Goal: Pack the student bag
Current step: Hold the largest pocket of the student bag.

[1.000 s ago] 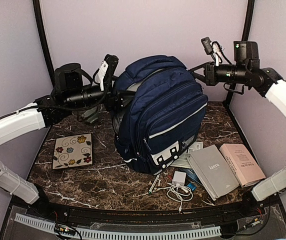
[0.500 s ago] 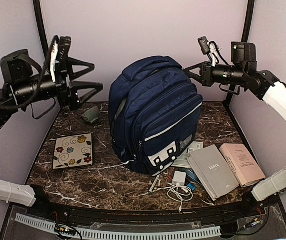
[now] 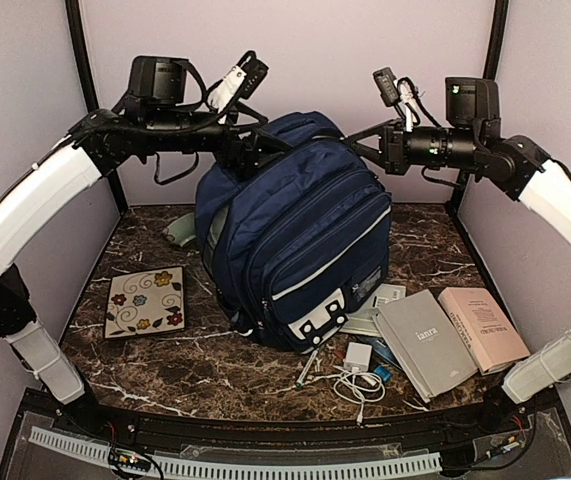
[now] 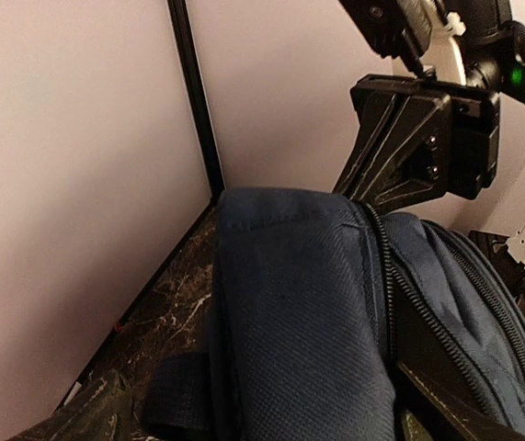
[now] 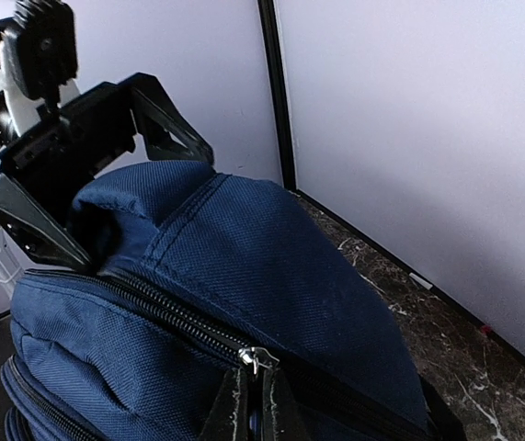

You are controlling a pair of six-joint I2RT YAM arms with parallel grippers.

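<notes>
The student bag (image 3: 300,240), a navy backpack with white stripes, stands upright mid-table, and its dark fabric fills the lower part of the left wrist view (image 4: 299,312). My left gripper (image 3: 263,150) reaches over from the left and is open, its fingers (image 5: 165,124) straddling the folded top of the bag (image 5: 152,197). My right gripper (image 3: 363,140) comes in from the right and is shut on the zipper pull (image 5: 262,356) at the bag's upper edge. In the right wrist view, the right gripper (image 5: 255,409) has its black jaws pressed together just below the slider.
A floral tile (image 3: 145,300) lies front left. A grey-green object (image 3: 178,230) sits behind the bag's left side. Right of the bag lie a grey book (image 3: 427,343), a pink book (image 3: 483,328), papers (image 3: 383,300), a white charger with cable (image 3: 360,365) and a pen (image 3: 308,368).
The left arm pulled away from the bag's left side, opened wide, then swung up over the bag's top. The bag and the right gripper shifted slightly left.
</notes>
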